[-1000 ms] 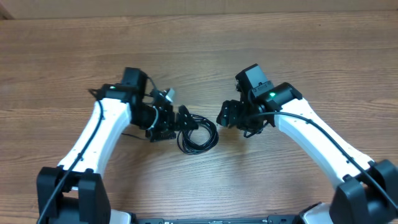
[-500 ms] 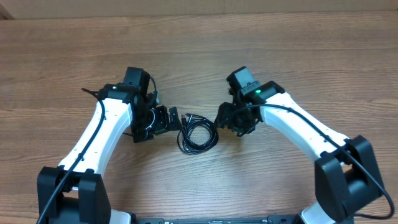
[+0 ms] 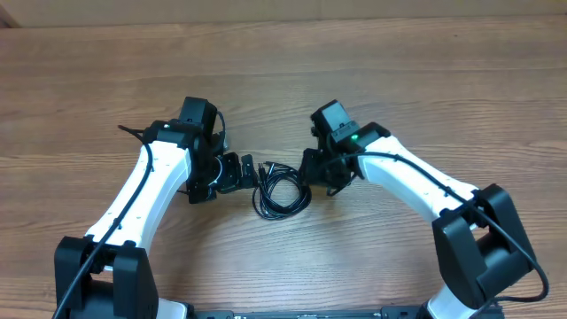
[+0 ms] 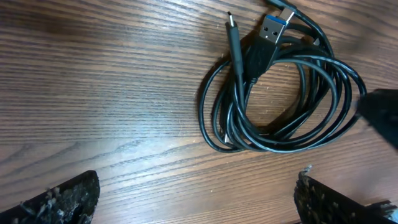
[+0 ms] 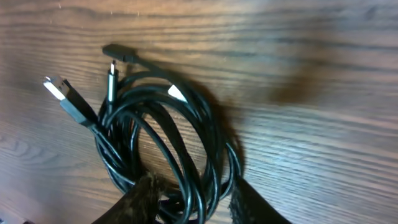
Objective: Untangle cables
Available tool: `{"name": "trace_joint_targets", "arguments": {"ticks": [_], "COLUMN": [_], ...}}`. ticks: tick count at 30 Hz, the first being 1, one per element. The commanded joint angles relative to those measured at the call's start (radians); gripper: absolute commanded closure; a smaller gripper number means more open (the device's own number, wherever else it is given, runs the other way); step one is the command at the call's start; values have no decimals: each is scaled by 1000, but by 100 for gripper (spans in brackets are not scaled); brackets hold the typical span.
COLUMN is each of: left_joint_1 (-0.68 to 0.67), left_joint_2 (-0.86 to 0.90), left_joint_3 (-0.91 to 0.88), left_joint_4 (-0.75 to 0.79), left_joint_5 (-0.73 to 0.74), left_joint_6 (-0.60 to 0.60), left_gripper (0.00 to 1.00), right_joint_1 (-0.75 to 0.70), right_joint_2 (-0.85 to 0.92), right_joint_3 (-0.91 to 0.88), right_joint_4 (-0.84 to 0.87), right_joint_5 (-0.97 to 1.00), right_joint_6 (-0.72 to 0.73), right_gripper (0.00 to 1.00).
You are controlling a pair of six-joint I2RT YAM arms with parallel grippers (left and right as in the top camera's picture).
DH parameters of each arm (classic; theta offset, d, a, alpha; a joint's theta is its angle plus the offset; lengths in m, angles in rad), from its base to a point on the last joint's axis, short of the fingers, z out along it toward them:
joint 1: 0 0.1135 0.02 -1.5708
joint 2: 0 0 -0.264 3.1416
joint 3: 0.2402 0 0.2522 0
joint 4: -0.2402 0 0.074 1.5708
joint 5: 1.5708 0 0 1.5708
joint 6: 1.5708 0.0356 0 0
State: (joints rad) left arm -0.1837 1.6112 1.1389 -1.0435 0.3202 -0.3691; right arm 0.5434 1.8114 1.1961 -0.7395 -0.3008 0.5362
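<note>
Presently the task stands at the approach-and-grasp step: the cables [image 3: 282,188] lie as one intact coil at mid-worktop, with no strand drawn out.

- Left pincer [image 3: 244,170]: fingers wide apart and gripping nothing. It is just beside the coil's left side, and the left wrist view shows the coil lying ahead of the fingertips, not between them.
- Right pincer [image 5: 193,202]: fingers [image 5: 140,199] apart, straddling the near arc of the coil. Several strands pass between them, and no clamping is evident.
- Plug ends: a USB-A plug [image 4: 273,28] and a slim plug [image 4: 233,34] lie free at the coil's upper edge.

Judgement: the next move calls for the right pincer to close on the straddled strands as an anchor. The left pincer would then take a free plug end and draw it outward.

Clearance: the wooden worktop [image 3: 283,71] shows open room all round the coil, and its far edge is well apart. The real constraint is the two pincers near each other over the coil, so pulls should go outward, away from each other.
</note>
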Motion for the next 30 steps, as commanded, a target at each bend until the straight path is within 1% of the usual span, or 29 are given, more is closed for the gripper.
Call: {"name": "trace_joint_targets", "arguments": {"ticks": [1, 4, 5, 6, 7, 10, 14, 16, 19, 23, 27, 30], "left_joint_1": [-9, -8, -9, -8, -9, -10, -21, -23, -23, -23, -23, -23], "left_joint_2": [5, 5, 5, 5, 5, 5, 5, 5, 5, 5, 5, 5], "left_joint_3": [-6, -6, -6, -6, -6, -6, -6, -6, -6, -6, -6, -6], "left_joint_4": [1, 3, 3, 3, 4, 3, 8, 16, 37, 53, 78, 99], "left_joint_5": [-14, -14, -14, -14, -14, -7, 3, 65, 224, 311, 404, 423], "left_joint_6": [-20, -21, -20, -20, -21, -20, -17, 11, 90, 92, 93, 94], "left_gripper": [0, 0, 0, 0, 0, 0, 0, 0, 0, 0, 0, 0], "right_joint_1": [14, 14, 14, 14, 14, 14, 10, 9, 9, 9, 9, 9], "right_joint_2": [0, 0, 0, 0, 0, 0, -13, -31, -68, -116, -159, -173], "right_joint_3": [-45, -48, -48, -48, -47, -32, 47, 105, 190, 285, 305, 305], "right_joint_4": [37, 48, 50, 50, 48, 39, -14, -58, -131, -213, -211, -163], "right_joint_5": [-7, -7, -7, -7, -8, -43, -151, -176, -176, -197, -289, -405], "right_joint_6": [33, 44, 43, 43, 44, 42, 37, 32, 33, 36, 36, 36], "right_gripper": [66, 70, 75, 83, 96, 96, 96, 96, 96, 96, 96, 96]}}
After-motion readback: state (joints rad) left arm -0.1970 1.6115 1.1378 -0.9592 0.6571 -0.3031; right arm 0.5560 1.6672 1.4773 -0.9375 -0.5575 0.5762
